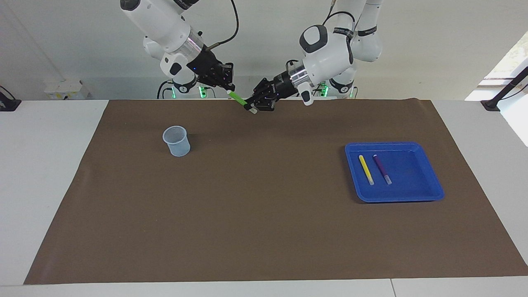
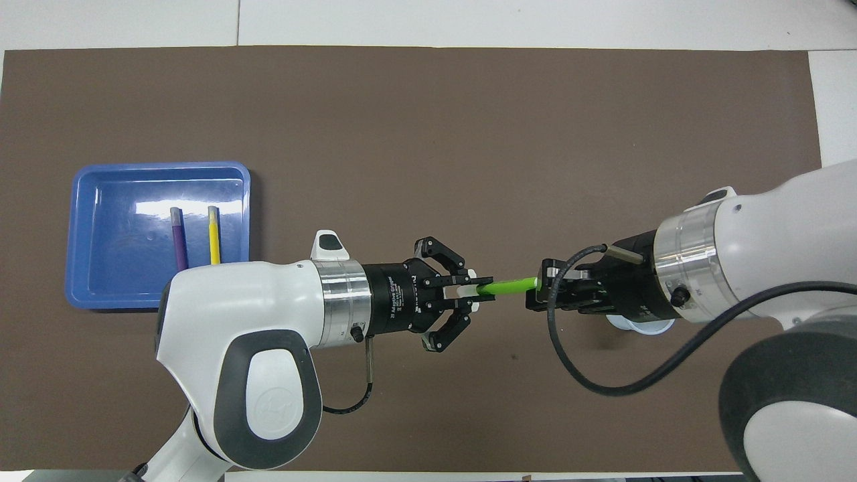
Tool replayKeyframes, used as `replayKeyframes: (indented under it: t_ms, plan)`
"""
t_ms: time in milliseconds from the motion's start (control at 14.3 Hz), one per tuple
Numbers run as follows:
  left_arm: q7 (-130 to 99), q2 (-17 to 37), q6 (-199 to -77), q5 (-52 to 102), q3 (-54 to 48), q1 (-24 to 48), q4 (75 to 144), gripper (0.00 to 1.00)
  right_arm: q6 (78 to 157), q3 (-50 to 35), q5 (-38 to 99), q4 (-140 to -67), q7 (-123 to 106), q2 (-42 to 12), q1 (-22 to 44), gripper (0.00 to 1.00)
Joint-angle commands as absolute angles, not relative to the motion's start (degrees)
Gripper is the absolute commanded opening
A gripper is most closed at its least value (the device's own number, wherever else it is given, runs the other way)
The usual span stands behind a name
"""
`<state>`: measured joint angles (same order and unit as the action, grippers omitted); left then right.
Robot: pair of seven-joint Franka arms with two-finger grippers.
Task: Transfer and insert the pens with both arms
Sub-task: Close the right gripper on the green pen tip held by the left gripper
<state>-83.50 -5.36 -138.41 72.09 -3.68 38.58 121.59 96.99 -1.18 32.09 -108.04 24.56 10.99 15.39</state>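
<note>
- Green pen (image 1: 238,97) hangs in the air at top centre of the facing view, over the brown mat (image 1: 264,214), gripped at both ends.
- Left gripper (image 1: 256,108) is closed on its whitish end; right gripper (image 1: 228,87) pinches the green end.
- Yellow pen (image 1: 366,169) and purple pen (image 1: 382,169) lie side by side in the blue tray (image 1: 416,194) at centre right.
- Clear cup (image 1: 177,141) stands at centre left — upright.

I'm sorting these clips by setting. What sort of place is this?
Probably a robotics lab bench, not a home or workshop: two arms pass a green pen between the left gripper and right gripper over a plain brown mat, with only a blue tray and cup.
</note>
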Motion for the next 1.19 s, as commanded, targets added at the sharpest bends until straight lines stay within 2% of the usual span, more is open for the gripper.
replayKeyframes:
  t_ms: [0, 209, 419, 558, 628, 907, 1116]
  plan:
    - [-82.3, -7.3, -139.0, 73.5, -3.2, 39.6, 123.6, 0.00, 97.2, -0.8, 31.6, -108.6, 22.9, 11.6, 14.2, 0.00]
    - [-82.2, -7.3, -139.0, 73.5, -3.2, 39.6, 123.6, 0.00, 97.3, -0.8, 31.6, -108.6, 22.9, 11.6, 14.3, 0.03]
    - [-82.2, -7.3, -139.0, 73.5, -3.2, 39.6, 123.6, 0.00, 97.8, -0.9, 31.6, -108.7, 23.5, 11.7, 14.3, 0.66]
    - [-82.2, -7.3, -139.1, 73.5, -3.2, 39.6, 123.6, 0.00, 98.3, -0.9, 31.6, -108.7, 23.5, 11.6, 14.3, 0.84]
    - [-82.2, -7.3, -139.1, 73.5, -3.2, 39.6, 123.6, 0.00, 98.7, -0.9, 31.7, -108.7, 23.4, 11.6, 14.2, 0.84]
    - [-82.2, -7.3, -139.1, 73.6, -3.2, 39.6, 123.6, 0.00, 102.1, -0.9, 31.7, -109.3, 23.4, 11.7, 14.6, 0.74]
    - [-82.2, -7.2, -139.5, 74.4, -3.2, 39.6, 123.5, 0.00, 101.8, -0.9, 31.6, -109.6, 23.3, 11.9, 14.9, 0.72]
